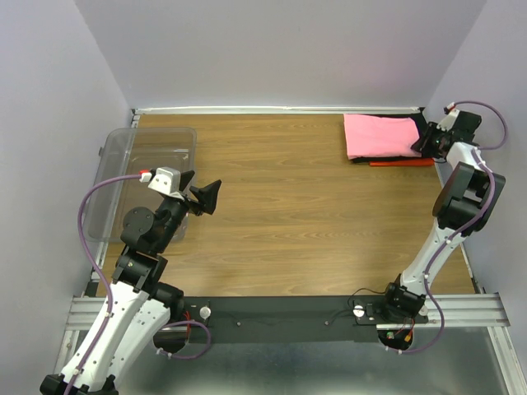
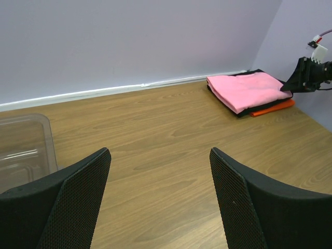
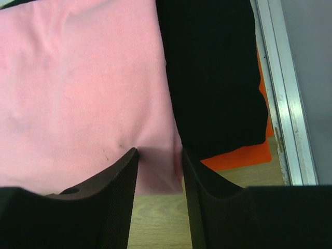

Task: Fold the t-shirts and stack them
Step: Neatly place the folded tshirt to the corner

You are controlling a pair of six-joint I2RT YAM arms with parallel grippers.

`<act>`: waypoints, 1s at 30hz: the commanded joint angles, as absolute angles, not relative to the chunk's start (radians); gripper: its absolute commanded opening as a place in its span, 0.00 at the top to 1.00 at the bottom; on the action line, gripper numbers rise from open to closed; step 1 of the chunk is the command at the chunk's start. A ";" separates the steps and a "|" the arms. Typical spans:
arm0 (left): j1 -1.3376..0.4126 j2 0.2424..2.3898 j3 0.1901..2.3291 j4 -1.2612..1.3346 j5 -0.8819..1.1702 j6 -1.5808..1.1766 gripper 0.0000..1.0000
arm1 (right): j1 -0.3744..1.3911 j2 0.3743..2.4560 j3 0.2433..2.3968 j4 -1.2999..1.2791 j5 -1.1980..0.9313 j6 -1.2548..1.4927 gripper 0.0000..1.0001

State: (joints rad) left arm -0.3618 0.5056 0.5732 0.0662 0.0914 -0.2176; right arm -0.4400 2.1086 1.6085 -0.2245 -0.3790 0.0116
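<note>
Currently the right hand (image 3: 159, 153) straddles the pink t-shirt (image 3: 78, 88) corner, atop the black t-shirt (image 3: 212, 72) and orange-red t-shirt (image 3: 244, 154); whether it pinches, I cannot tell. The left hand (image 2: 160, 153), well away, gapes apart.

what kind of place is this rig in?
Likely a lab robot cell: bare lavender walls boxing in a wood-grain table, an aluminium rail at its near edge, folded t-shirts stacked in a far corner.

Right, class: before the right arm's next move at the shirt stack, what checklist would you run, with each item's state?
1. Pink t-shirt tops the stack: ok.
2. Black t-shirt beneath, orange-red t-shirt at bottom: ok.
3. Right gripper over the pink edge: ok.
4. Pink edge gripped: not ok, jaws apart.
5. Left gripper open, far from stack: ok.
6. Edges flush: not ok, black juts out.
</note>
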 commanded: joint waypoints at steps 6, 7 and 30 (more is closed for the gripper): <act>-0.357 0.503 0.563 0.087 0.114 -0.213 0.15 | -0.466 2.143 1.597 -0.207 -0.448 0.043 0.69; -0.357 0.503 0.564 0.086 0.114 -0.215 0.15 | -0.469 2.141 1.597 -0.207 -0.451 0.043 0.71; -0.357 0.503 0.563 0.087 0.115 -0.213 0.15 | -0.551 2.075 1.626 -0.206 -0.491 0.008 0.99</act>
